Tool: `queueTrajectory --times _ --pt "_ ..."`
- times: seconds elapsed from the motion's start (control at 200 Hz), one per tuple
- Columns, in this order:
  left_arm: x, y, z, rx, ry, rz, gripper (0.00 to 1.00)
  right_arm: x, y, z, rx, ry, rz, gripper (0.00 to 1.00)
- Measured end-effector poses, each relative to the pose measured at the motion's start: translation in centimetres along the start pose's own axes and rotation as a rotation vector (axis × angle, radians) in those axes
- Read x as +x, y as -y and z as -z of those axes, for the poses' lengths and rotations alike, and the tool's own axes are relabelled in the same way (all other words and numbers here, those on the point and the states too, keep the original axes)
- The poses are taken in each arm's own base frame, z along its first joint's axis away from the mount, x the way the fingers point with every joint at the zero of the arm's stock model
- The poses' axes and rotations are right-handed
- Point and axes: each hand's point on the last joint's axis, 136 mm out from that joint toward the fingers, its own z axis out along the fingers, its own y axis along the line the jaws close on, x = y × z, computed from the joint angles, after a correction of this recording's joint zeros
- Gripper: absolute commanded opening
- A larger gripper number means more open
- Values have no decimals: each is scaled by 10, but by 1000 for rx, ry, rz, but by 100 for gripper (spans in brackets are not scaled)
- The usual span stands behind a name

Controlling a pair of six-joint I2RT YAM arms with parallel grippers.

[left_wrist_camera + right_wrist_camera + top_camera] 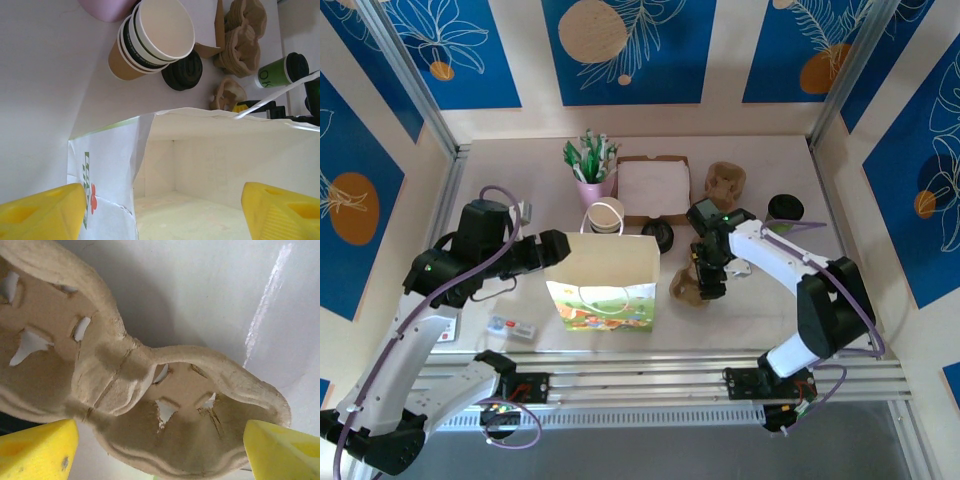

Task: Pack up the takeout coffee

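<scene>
The takeout coffee (785, 208), a green cup with a black lid, stands at the back right of the table; the left wrist view shows it as the takeout coffee (280, 71), beyond the bag. A white paper bag (605, 282) with a printed front stands open in the middle. My left gripper (558, 250) is open at the bag's left top edge. In its wrist view the left gripper (162, 210) straddles the bag's side wall (107, 170), one finger outside. My right gripper (708, 285) hangs open over a single cardboard cup carrier (125, 380), its fingertips (40, 450) to either side.
A stack of lidless beige cups (605, 215) and a pile of black lids (660, 236) sit behind the bag. Behind them are a pink pot (592, 188), a flat cardboard box (652, 188) and stacked carriers (725, 182). A small packet (510, 328) lies front left.
</scene>
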Motion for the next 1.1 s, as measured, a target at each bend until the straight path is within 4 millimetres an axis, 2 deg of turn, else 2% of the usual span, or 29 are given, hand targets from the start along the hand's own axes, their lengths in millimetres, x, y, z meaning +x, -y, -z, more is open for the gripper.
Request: queueTrajectory --times 0.17,0.66,0.76,0.97,1.1 --pt "4 -5 -4 -12 -16 2 81 -1 -1 -15 48 -4 -28 84" --pt "11 -9 -2 -18 -24 5 81 -10 -13 -14 19 -14 -99 81" --pt "11 -8 1 -13 -17 3 81 -10 -16 -7 -13 -16 -97 81" --pt "13 -8 5 -3 -4 0 81 -14 -20 26 -122 -15 -83 81" --pt "16 -11 5 -5 -6 1 81 -13 -15 29 -125 -3 -68 81"
